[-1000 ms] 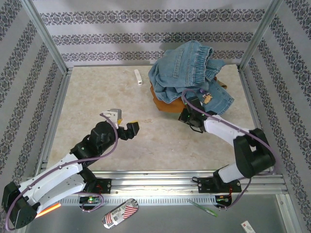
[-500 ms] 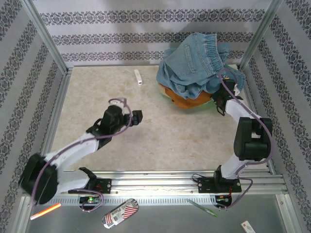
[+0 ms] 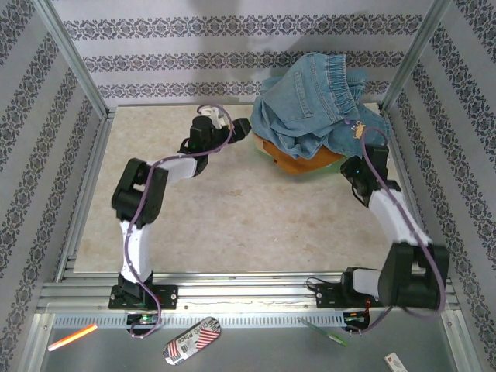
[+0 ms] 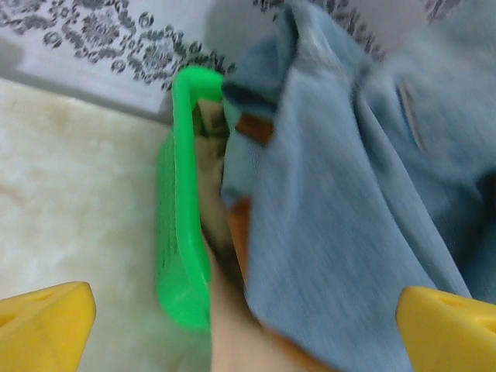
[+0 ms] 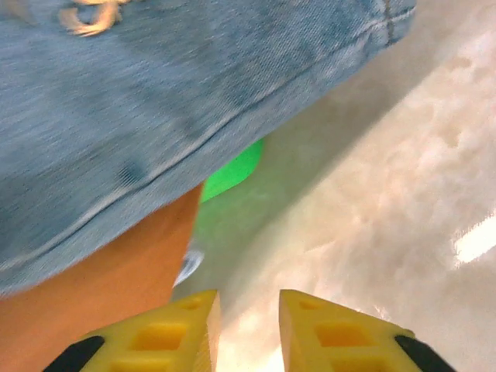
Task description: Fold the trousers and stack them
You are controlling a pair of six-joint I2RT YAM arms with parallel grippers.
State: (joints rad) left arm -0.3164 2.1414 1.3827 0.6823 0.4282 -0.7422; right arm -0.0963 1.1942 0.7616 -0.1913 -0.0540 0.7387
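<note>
The trousers are a crumpled heap of faded light-blue denim at the back right, elastic waistband uppermost. They lie over an orange cloth and a green plastic piece. My left gripper is at the heap's left edge, open wide, with the denim and the green rim between its spread yellow fingers. My right gripper sits at the heap's right side. Its jaws are slightly apart and hold nothing. The denim hem hangs above it and the orange cloth lies to its left.
Patterned walls and aluminium posts close in the back and sides, right behind the heap. The beige tabletop stretches in front. Beyond the front rail lie a pen, a marker and a label.
My left arm has swung from mid-table to the heap's left edge. My right gripper rose a little and moved to the heap's right side, empty.
</note>
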